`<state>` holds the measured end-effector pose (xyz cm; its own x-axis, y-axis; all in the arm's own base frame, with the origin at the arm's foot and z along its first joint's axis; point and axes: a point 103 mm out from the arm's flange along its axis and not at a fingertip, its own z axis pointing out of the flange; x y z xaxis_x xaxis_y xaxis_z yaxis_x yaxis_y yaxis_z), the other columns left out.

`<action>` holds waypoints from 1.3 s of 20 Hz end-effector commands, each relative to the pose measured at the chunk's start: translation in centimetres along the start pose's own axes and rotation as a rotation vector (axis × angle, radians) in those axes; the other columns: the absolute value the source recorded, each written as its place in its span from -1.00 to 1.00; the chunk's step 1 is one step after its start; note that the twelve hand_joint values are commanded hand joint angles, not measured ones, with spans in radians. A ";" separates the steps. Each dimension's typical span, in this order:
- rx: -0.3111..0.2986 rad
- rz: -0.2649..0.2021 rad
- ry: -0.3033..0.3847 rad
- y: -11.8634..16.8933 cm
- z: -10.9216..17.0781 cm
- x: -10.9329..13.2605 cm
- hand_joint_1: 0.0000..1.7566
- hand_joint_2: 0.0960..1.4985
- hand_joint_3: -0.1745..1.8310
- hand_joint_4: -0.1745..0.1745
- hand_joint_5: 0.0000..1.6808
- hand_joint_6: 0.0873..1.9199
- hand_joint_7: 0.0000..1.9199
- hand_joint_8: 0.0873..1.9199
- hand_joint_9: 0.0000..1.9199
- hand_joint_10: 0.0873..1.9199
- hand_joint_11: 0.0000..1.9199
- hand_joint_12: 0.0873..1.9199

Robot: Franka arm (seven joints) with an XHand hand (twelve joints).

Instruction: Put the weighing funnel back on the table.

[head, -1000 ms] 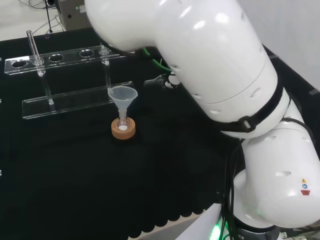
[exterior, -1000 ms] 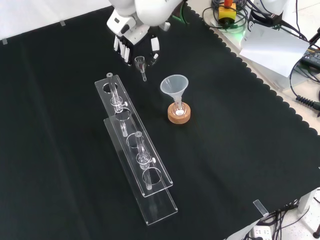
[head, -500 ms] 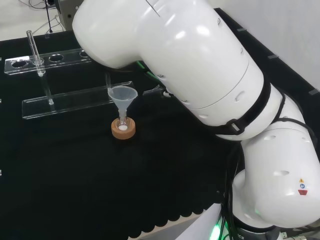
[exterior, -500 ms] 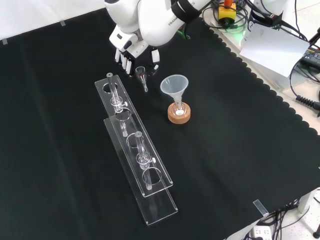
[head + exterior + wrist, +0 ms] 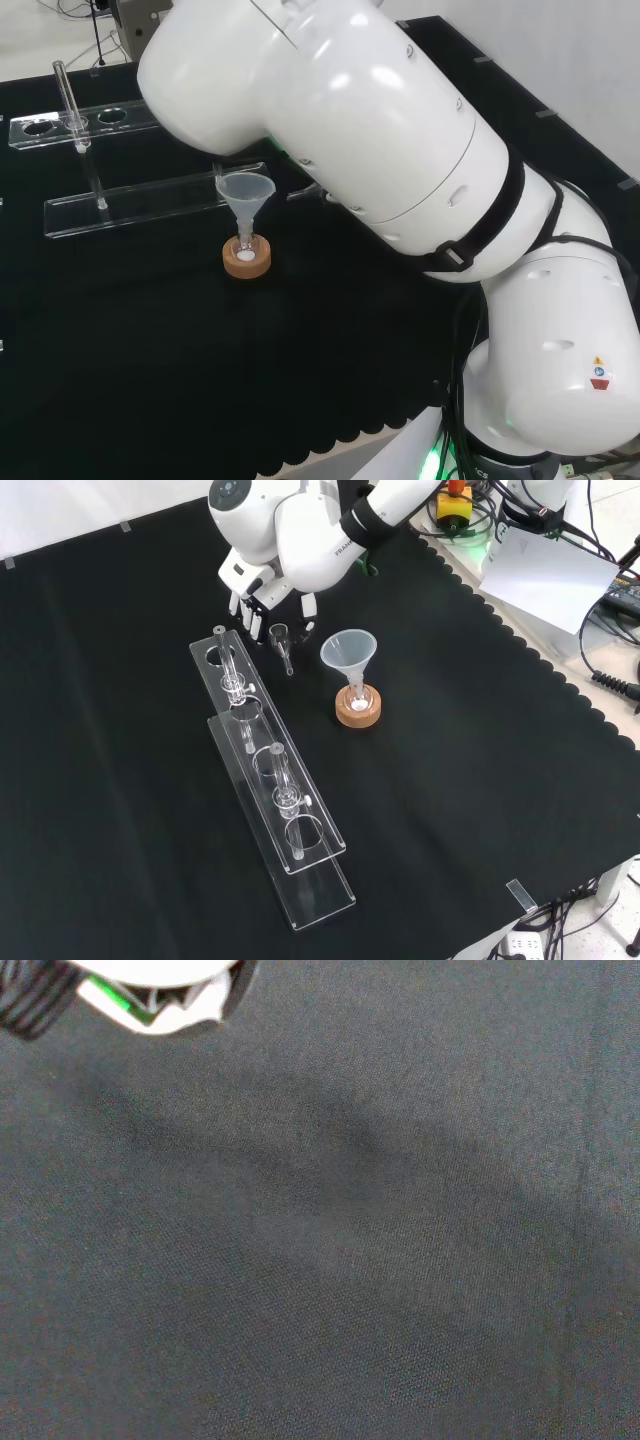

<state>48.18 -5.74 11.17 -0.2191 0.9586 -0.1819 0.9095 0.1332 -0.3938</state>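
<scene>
Front view: hand point(image 5: 262, 592) low over the cloth point(image 5: 480, 780), fingers and thumb curled on the weighing funnel point(image 5: 281, 638). I can't tell whether its stem touches down, so I judge set-down and release are both left to do. Nearest it is the clear rack point(image 5: 318, 832), its end just beside on the view's left. Farther right the big funnel point(image 5: 348, 652) stands on its cork ring point(image 5: 358, 712), leaving me a narrow gap.

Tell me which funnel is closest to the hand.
The small weighing funnel, just below the hand in the front view; the big funnel stands apart in its flask.
</scene>
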 end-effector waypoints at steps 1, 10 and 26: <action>0.002 0.000 -0.036 0.8 -0.4 1.7 0.26 -0.28 0.02 1.00 0.40 -0.07 -0.01 -0.39 0.24 -0.76 -0.14 0.06; 0.021 0.002 -0.014 1.2 1.3 0.5 0.26 -0.28 0.02 1.00 0.40 -0.08 -0.01 -0.39 0.24 -0.76 -0.14 0.06; 0.030 0.011 -0.029 1.5 1.3 1.8 0.26 -0.28 0.02 1.00 0.40 -0.08 -0.01 -0.39 0.24 -0.77 -0.14 0.06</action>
<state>48.71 -4.03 9.40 -0.2272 0.9508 -0.2104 0.9022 0.1242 -0.4131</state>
